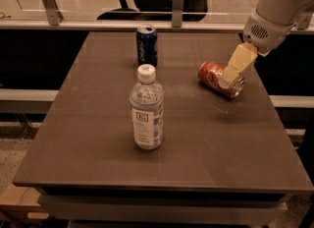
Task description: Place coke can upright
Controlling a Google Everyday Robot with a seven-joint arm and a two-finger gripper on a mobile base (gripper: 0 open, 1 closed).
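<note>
The coke can (216, 77), red with white lettering and silver ends, lies on its side on the dark table (98, 138), right of centre toward the back. My gripper (228, 78) comes down from the upper right on the white arm (274, 11). Its cream fingers (237, 63) sit over the can's middle, at or just above it. The far side of the can is hidden behind the fingers.
A clear water bottle (146, 108) with a white cap stands upright mid-table. A dark blue soda can (146, 44) stands upright near the back edge. Metal posts and an office chair sit behind the table.
</note>
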